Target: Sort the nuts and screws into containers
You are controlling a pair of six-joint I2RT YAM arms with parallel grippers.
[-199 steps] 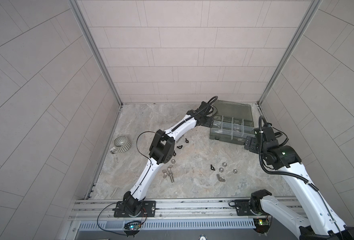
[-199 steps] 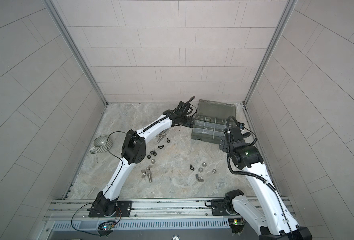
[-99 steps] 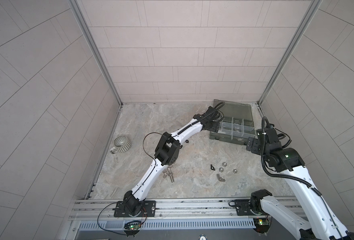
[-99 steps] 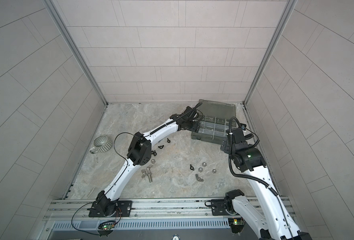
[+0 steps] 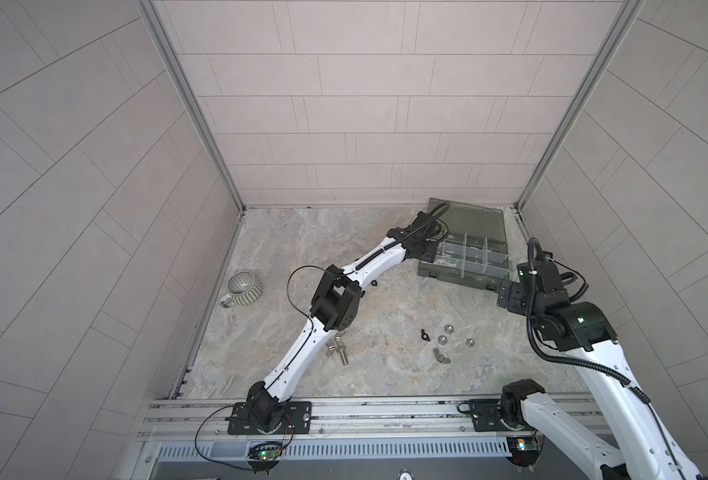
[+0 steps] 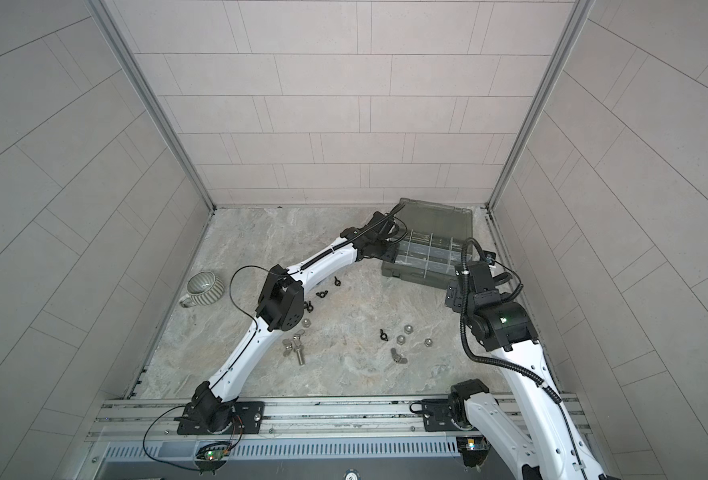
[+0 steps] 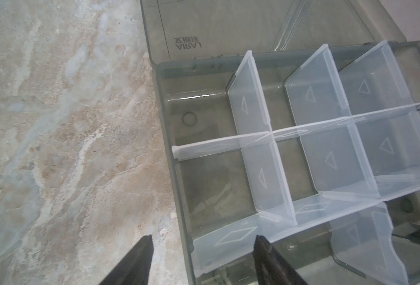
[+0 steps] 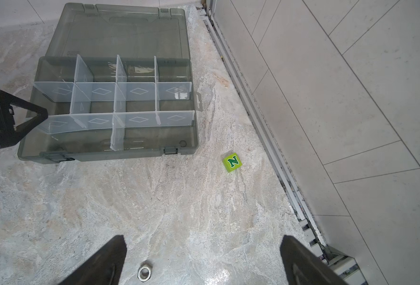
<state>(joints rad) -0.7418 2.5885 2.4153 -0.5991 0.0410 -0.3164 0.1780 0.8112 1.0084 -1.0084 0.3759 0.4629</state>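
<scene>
The containers are compartments (image 7: pixel 265 177) of a smoky grey organizer box (image 5: pixel 468 259) (image 6: pixel 425 259) (image 8: pixel 105 103) at the back right, its lid lying open behind it. My left gripper (image 7: pixel 202 240) (image 5: pixel 431 253) (image 6: pixel 385 254) is open and straddles the box's left wall, holding nothing. My right gripper (image 8: pixel 204 239) (image 5: pixel 506 297) hangs open over bare floor in front of the box, with a silver hex nut (image 8: pixel 145 273) near one finger. Screws (image 5: pixel 339 349) (image 6: pixel 296 349) lie beside the left arm. Silver and black nuts (image 5: pixel 443 338) (image 6: pixel 402 338) are scattered mid-floor. Black wing nuts (image 6: pixel 323 293) lie under the left forearm.
A ribbed mug (image 5: pixel 242 286) (image 6: pixel 204 286) stands near the left wall. A green cube with the letter N (image 8: pixel 232 162) lies right of the box, near the right wall's rail (image 8: pixel 265 138). The left arm stretches diagonally across the floor.
My left gripper has moved right and forward onto the box's left edge, and its jaws have narrowed. The right gripper has drawn back a little toward the front.
</scene>
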